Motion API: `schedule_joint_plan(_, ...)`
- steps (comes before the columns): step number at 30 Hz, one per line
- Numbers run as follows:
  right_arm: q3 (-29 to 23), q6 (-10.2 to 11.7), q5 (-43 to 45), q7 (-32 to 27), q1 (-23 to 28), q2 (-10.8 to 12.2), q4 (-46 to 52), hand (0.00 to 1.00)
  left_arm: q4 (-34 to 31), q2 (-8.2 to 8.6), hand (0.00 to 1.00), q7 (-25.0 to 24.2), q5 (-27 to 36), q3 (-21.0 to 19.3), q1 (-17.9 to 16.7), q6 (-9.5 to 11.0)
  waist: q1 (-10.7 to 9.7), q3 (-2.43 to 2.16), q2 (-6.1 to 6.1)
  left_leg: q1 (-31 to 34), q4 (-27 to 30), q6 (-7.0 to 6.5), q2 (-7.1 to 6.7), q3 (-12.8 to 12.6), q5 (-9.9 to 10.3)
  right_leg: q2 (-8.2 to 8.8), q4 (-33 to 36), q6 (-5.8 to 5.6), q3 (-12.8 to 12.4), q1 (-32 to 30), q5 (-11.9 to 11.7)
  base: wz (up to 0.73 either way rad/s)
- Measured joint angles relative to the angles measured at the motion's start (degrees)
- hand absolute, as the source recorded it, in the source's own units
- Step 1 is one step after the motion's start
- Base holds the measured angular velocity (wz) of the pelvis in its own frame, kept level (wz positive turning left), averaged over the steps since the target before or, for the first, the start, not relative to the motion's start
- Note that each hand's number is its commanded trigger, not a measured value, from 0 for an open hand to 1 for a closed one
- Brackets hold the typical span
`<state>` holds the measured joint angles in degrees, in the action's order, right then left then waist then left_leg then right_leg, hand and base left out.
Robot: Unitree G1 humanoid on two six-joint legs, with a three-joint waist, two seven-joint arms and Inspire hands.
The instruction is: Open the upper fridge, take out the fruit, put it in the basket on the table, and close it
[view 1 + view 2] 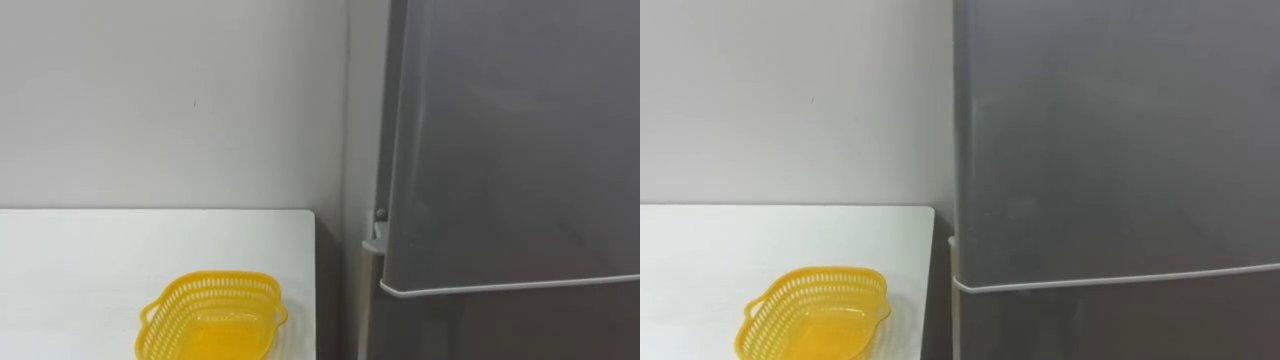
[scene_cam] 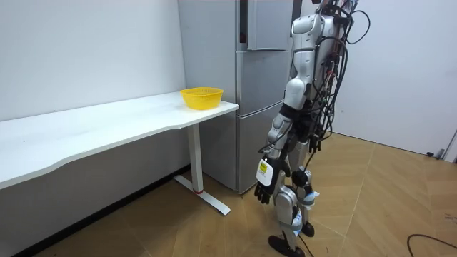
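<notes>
We are standing close in front of the grey fridge (image 2: 260, 78), facing its front, on the wooden floor (image 2: 371, 207) at the end of the white table (image 2: 107, 123). Our left hand (image 2: 265, 187) is hanging beside the thigh on a lowered arm. Its dark fingers are loose, pointing at the floor and holding nothing. It is hanging well below the upper door (image 1: 510, 140) and apart from the fridge, touching neither a door nor the table.

In the eye views we are looking at the upper door from just before it. Its plain grey face is swung open, taking up the right side and turned toward us. The fridge is standing upright, its long axis running from the floor upward, with its left edge rising beside the pale wall (image 1: 170, 100). A thin light seam (image 1: 500, 287) is crossing the front nearly level, parting the upper door from the lower door (image 1: 500, 330). Only the lower door is lying flush, but whatever is inside is hidden from us.

On our left a yellow slatted basket (image 1: 212, 315) is sitting on the table near the corner closest to the fridge. It is near the fridge without touching it, and its longer side is running across our view.
</notes>
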<state>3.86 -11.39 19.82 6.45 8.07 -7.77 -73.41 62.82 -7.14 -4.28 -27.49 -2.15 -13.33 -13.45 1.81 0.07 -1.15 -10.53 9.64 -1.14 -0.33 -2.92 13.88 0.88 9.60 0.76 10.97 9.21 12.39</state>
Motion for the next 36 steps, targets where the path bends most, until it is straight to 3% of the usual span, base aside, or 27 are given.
schedule_joint_plan(7, 0.67, 0.04, -0.61, -0.09, -0.06, 0.44, -0.18, 0.0, -0.36, 0.08, 0.0, 4.6, 3.29, -0.04, -0.04, 0.89, -0.13, 0.0, 0.06, -0.2, 0.08, 0.0, -0.09, 0.05, 0.0, 0.09, -0.02, -0.08, 0.44, 0.54, 0.05, 0.03)
schedule_joint_plan(11, 0.81, 0.11, -1.52, -0.11, -0.24, 0.42, -0.23, 0.0, -0.47, 0.78, 0.0, 7.75, 7.7, -3.55, 0.06, 1.52, 0.07, 0.0, 0.09, -0.4, 0.08, 0.0, -0.1, 0.22, 0.0, 0.07, -0.04, -0.09, 0.37, 0.78, 0.06, 0.0)
schedule_joint_plan(18, 1.07, 0.33, -1.34, -0.41, -1.02, 0.32, -0.19, 0.0, -1.63, 0.85, 0.0, 12.78, 15.85, -5.63, 0.0, 2.59, 0.14, 0.11, 0.23, -0.42, 0.09, 0.0, -0.11, 0.51, 0.0, 0.09, 0.07, -0.09, 0.32, 0.75, 0.05, 0.0)
schedule_joint_plan(22, -0.25, 1.54, -1.03, -0.25, -1.8, -0.2, -0.14, 0.0, -6.88, 0.86, 0.0, 16.17, 20.43, -11.62, 0.3, 4.8, 0.27, 0.28, 0.64, -0.24, 0.04, -0.02, -0.09, 0.7, 0.01, 0.08, 0.0, -0.08, 0.4, 0.55, 0.06, 0.03)
schedule_joint_plan(25, -1.05, 2.79, -1.28, -0.02, -1.9, -0.99, 0.02, 0.0, -14.07, 1.01, 0.0, 19.77, 25.39, -15.49, 0.45, 5.93, 0.44, 0.11, 1.03, 0.16, -0.18, -0.02, -0.07, 0.78, 0.0, 0.05, 0.3, -0.08, 0.45, -0.1, 0.06, 0.0)
schedule_joint_plan(29, -3.34, 4.32, -1.25, 0.5, -2.56, -2.1, 0.11, 0.0, -21.95, -0.13, 0.0, 25.89, 32.36, -16.89, 2.2, 9.5, 0.36, 0.12, 1.06, 1.03, -0.1, -0.04, -0.15, 1.19, -0.02, -0.28, 0.39, -0.06, 0.6, -0.47, 0.04, 0.03)
schedule_joint_plan(33, -5.24, 6.64, -0.97, 0.65, -2.51, -2.64, 0.61, 0.0, -31.37, -0.21, 0.0, 30.09, 33.25, -18.45, 2.46, 11.99, 0.94, -0.05, 1.08, 1.0, -0.09, -0.04, -0.19, 1.13, -0.02, -0.24, 0.46, -0.05, 0.4, -0.98, 0.03, -0.07)
schedule_joint_plan(35, -5.25, 7.14, -1.28, 1.37, -2.46, -3.19, 0.86, 0.0, -36.46, -0.21, 0.0, 31.88, 33.6, -18.35, 2.56, 14.61, 1.68, -0.26, 0.72, 0.91, -0.09, -0.03, -0.28, 1.15, -0.03, -0.12, 0.47, -0.06, 0.33, -1.0, 0.04, -0.05)
schedule_joint_plan(36, -5.25, 7.17, -1.3, 1.59, -2.4, -3.24, 1.12, 0.0, -37.5, -0.24, 0.0, 32.39, 33.64, -18.36, 2.56, 15.03, 1.77, -0.12, 0.99, 0.9, -0.09, -0.03, -0.29, 1.16, -0.03, -0.1, 0.47, -0.06, 0.34, -1.03, 0.03, 0.0)
